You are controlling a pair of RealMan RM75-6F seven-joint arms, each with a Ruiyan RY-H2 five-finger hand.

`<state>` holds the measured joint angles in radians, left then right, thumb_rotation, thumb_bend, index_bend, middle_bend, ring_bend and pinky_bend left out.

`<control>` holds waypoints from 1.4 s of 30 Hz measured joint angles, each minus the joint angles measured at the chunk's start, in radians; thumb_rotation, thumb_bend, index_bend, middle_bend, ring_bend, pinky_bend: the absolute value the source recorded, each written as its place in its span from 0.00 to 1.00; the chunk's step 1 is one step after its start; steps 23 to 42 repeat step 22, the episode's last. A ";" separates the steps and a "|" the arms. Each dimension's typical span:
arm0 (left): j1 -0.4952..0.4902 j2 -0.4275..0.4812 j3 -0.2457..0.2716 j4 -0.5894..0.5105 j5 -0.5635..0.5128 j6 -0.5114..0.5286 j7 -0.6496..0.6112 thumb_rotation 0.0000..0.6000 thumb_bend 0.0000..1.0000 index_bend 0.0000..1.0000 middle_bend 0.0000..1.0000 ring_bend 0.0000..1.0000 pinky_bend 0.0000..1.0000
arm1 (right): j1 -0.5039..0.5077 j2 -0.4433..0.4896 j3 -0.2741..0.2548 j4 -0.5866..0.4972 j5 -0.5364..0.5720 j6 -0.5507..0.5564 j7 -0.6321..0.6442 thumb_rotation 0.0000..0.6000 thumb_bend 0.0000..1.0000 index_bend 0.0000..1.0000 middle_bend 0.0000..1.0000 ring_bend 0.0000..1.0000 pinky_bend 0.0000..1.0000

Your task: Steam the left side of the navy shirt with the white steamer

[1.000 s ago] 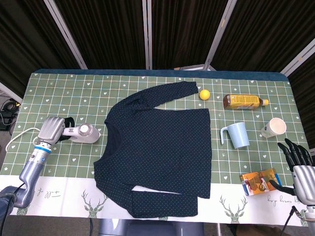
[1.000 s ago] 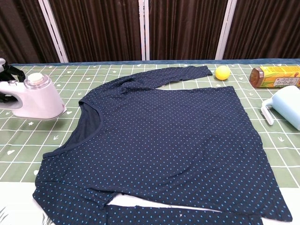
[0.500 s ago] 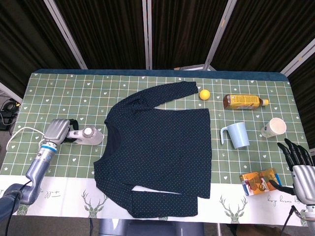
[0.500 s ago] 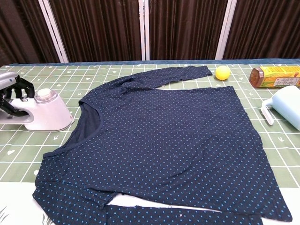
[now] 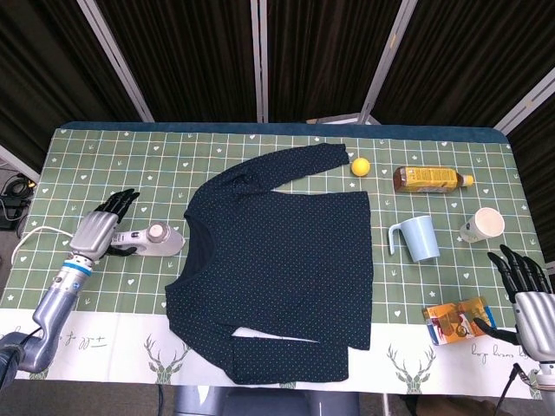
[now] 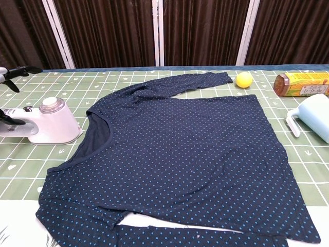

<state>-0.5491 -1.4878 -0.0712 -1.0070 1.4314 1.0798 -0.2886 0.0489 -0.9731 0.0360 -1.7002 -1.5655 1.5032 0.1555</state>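
Left robot hand [image 5: 102, 229] spread open just behind white steamer [image 5: 153, 239]

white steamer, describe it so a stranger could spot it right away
Find the navy shirt spread across the middle of the table. Just off its neckline edge, by the left hand, lies the white steamer, the only white appliance, trailing a white cord.

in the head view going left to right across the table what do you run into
left hand → white steamer → navy shirt → yellow ball → blue cup → orange packet → white cup → right hand
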 measured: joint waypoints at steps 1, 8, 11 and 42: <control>0.007 0.014 0.001 -0.017 0.009 0.024 0.000 1.00 0.00 0.00 0.00 0.02 0.20 | 0.000 0.000 0.000 0.000 -0.002 0.001 0.000 1.00 0.00 0.00 0.00 0.00 0.00; 0.074 0.123 -0.004 -0.189 0.042 0.207 0.028 1.00 0.00 0.00 0.00 0.00 0.01 | -0.003 -0.002 0.000 0.002 -0.002 0.007 -0.004 1.00 0.00 0.00 0.00 0.00 0.00; 0.113 0.186 -0.004 -0.308 0.033 0.244 0.094 1.00 0.00 0.00 0.00 0.00 0.00 | -0.004 -0.002 0.001 0.005 -0.003 0.014 -0.001 1.00 0.00 0.00 0.00 0.00 0.00; 0.352 0.405 0.060 -0.735 0.013 0.493 0.416 1.00 0.00 0.00 0.00 0.00 0.00 | -0.009 -0.013 0.006 0.039 -0.014 0.038 0.023 1.00 0.00 0.00 0.00 0.00 0.00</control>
